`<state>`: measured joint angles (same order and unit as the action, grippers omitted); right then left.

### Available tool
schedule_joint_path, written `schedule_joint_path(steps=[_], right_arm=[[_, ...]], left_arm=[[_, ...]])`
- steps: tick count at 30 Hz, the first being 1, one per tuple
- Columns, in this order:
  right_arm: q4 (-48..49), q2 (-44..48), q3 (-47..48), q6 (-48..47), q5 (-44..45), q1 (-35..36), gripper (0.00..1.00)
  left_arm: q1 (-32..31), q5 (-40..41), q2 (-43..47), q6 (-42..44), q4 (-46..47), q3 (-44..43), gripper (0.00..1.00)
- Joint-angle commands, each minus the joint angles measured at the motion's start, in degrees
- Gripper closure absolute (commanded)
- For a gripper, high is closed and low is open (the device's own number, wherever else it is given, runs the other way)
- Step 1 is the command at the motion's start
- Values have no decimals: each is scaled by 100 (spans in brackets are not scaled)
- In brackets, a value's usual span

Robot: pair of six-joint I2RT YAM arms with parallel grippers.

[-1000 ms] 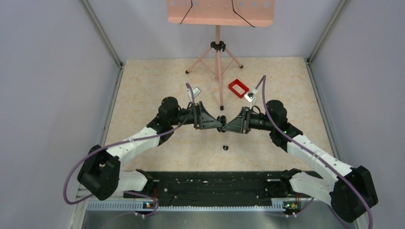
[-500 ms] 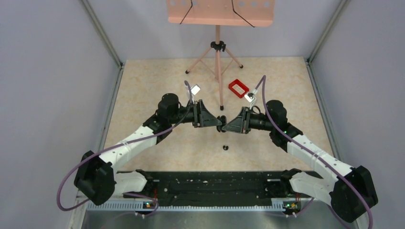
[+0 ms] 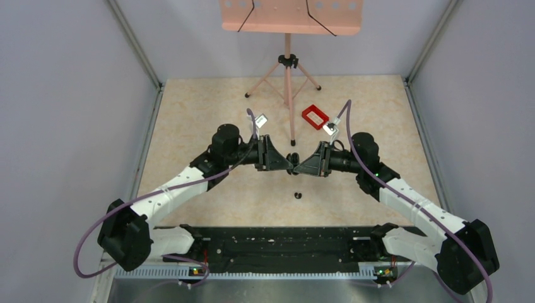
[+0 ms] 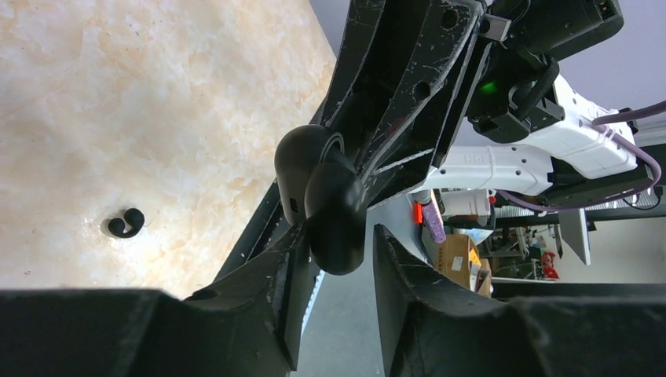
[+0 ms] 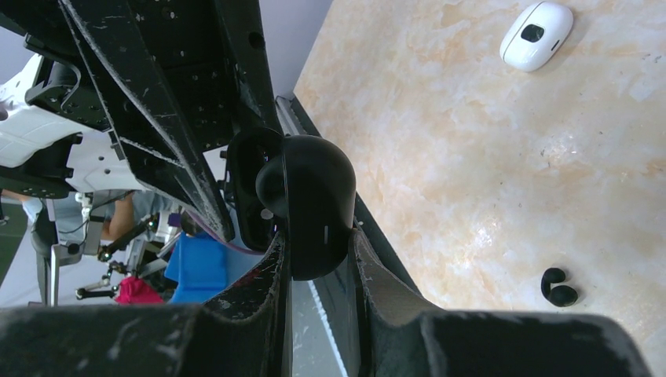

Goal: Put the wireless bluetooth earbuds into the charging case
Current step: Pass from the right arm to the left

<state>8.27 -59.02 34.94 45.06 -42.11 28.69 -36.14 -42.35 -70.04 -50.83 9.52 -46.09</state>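
Midway above the table (image 3: 189,113), left gripper (image 4: 339,236) and right gripper (image 5: 316,234) meet, the right clamped on the opened case (image 3: 292,156), the left with its jaws still apart around it. Earbud (image 3: 298,195) lies loose on the tabletop below them, nearer the bases, untouched.

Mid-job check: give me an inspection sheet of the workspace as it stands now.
Surface: beige marbled table.
Job's things: case is in the air where the two grippers meet and looks hinged open; one earbud lies loose on the table, nearer the bases.
Clutter: red frame; white pod.
Grippers: right gripper has its jaws closed on the case; left gripper has its jaws flanking the case, grip unclear.
Cables: purple cable loops along each arm.
Surroundings: music stand at the back; grey walls.
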Motion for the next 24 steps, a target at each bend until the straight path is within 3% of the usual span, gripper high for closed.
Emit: schedule_joint_path(steps=[1, 5, 9, 11, 13, 14, 24], right_arm=[[148, 37, 193, -77, 3, -28, 100], [142, 43, 195, -80, 5, -28, 100], [127, 43, 194, -87, 15, -25, 100], [107, 51, 190, -97, 17, -29, 100], [98, 65, 189, -94, 21, -29, 100], [96, 66, 196, -96, 24, -30, 100], [96, 48, 230, -100, 15, -25, 100]], left_arm=[[-42, 44, -83, 91, 118, -258, 63], [-52, 71, -90, 82, 120, -239, 72], [-57, 131, -68, 93, 60, -234, 74], [-58, 168, -51, 123, 3, -250, 68], [-52, 223, -40, 126, -47, -265, 52], [-52, 272, -29, 126, -67, -275, 48], [-95, 548, 27, 319, -433, -454, 54]])
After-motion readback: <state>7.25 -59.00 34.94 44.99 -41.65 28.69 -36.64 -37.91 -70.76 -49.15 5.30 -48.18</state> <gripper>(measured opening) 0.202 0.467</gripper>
